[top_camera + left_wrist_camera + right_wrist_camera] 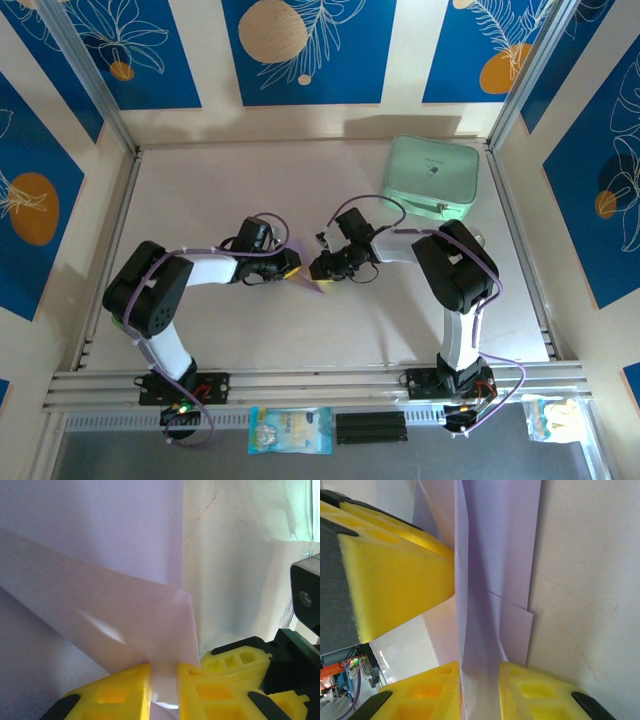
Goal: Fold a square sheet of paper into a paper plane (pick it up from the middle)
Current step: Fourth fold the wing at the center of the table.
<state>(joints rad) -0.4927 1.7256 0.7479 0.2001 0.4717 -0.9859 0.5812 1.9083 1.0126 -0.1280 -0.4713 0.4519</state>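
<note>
Folded sheet of paper (pixel 316 285) — long axis far-to-near — tip points nearward.

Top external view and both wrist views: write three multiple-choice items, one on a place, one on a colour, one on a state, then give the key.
1. Where on the table does the mint-green case lie?
A. far right corner
B. near left corner
C. between the arm bases

2. What colour are the fingers of the left gripper?
A. red
B. yellow
C. white

3. How is the sheet of paper?
A. flat and unfolded, away from both grippers
B. creased, between the fingers of the left gripper and the right gripper
C. crumpled into a ball

Key:
1 A, it sits at the top right of the table in the overhead view.
2 B, yellow fingers flank the paper.
3 B, each wrist view shows folded lilac paper between its fingers.
</note>
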